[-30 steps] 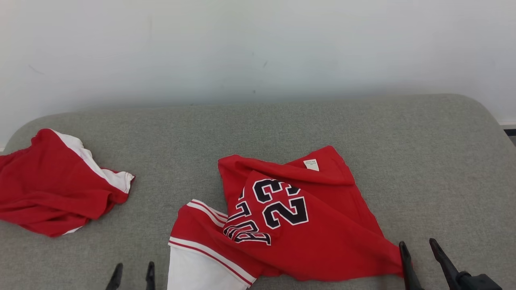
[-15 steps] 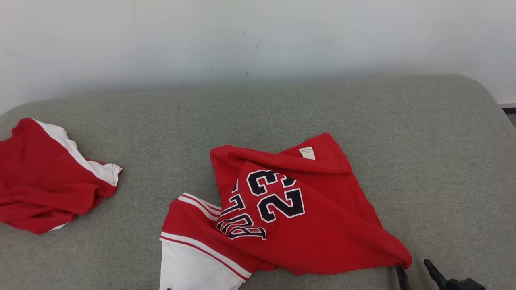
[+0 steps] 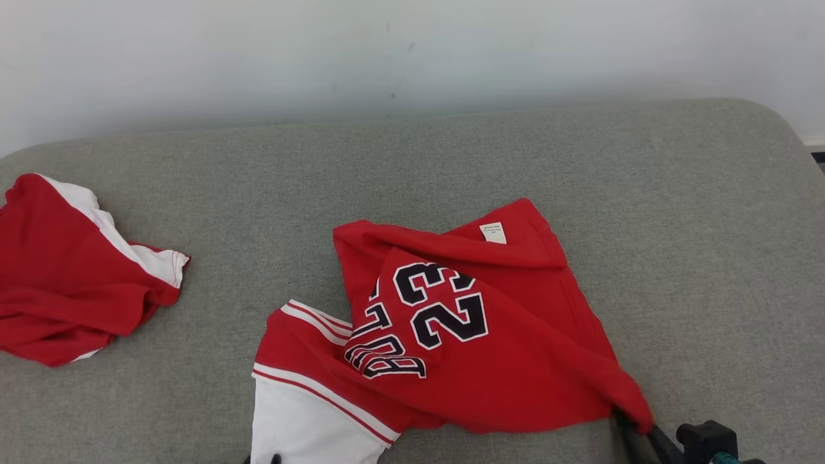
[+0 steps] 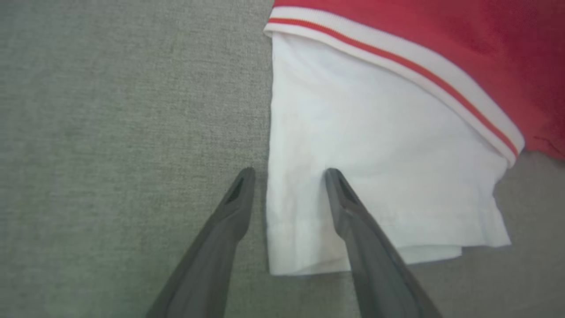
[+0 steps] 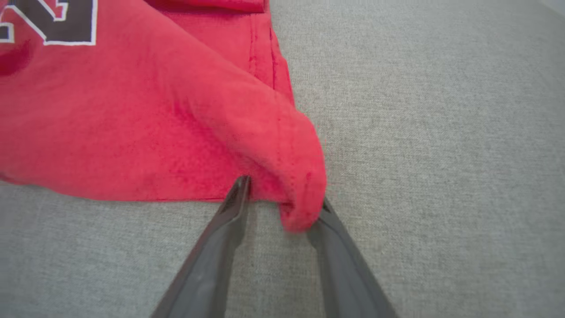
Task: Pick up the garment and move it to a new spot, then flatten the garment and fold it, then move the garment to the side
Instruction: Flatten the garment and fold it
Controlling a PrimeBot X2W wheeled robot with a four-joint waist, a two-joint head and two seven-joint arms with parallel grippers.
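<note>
The garment (image 3: 464,335) is a crumpled red jersey with black "23" lettering and a white sleeve (image 4: 375,168), lying mid-surface on the grey cushion. My left gripper (image 4: 289,176) is open and straddles the sleeve's left edge: one finger is over white cloth, the other over bare cushion. Its tips (image 3: 261,459) barely peek in at the head view's bottom edge. My right gripper (image 5: 282,192) is open at the jersey's near right corner (image 5: 300,194), which bunches between the fingers. In the head view that red corner partly covers the right gripper (image 3: 635,428).
A second red and white garment (image 3: 71,270) lies bunched at the far left of the grey cushion (image 3: 696,245). A pale wall (image 3: 412,51) runs behind it. The cushion's rounded right edge falls off near a dark floor strip (image 3: 817,156).
The head camera has tilted, shifting the whole picture. My right gripper has advanced to the jersey's near right corner, which now sits between its fingers. My left gripper has slipped to the head view's bottom edge.
</note>
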